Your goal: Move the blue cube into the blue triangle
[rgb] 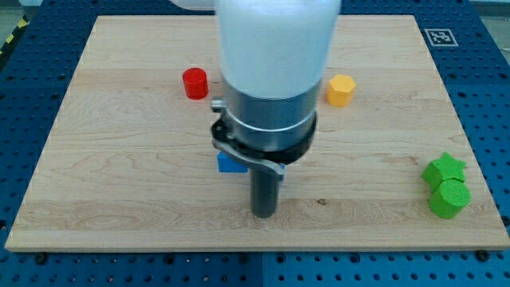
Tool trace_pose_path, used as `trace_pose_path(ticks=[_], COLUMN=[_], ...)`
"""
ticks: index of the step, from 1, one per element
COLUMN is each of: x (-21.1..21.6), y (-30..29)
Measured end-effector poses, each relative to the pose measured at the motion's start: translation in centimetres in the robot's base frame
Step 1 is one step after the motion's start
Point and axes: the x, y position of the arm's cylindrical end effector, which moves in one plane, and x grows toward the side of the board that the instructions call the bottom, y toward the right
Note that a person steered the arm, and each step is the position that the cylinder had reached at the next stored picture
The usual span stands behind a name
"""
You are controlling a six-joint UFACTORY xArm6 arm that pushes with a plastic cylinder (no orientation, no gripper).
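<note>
A blue block [230, 163] shows only in part near the middle of the wooden board [119, 183], mostly hidden behind my arm; I cannot tell whether it is the cube or the triangle. A bit of a second blue block shows behind my arm, just to its right. My tip [264, 214] rests on the board just below and to the right of the first blue block, close to it.
A red cylinder [194, 83] sits at the upper left of centre. A yellow hexagonal block [340, 90] sits at the upper right of centre. A green star [444, 168] and a green cylinder [449, 198] touch each other near the right edge.
</note>
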Motion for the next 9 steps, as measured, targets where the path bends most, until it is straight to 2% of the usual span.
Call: trace_pose_path(ticks=[1, 2, 3, 4, 9], x=[0.8, 2.1, 1.5, 0.0, -1.9], y=[-0.7, 3.1, 7.7, 8.4, -2.2])
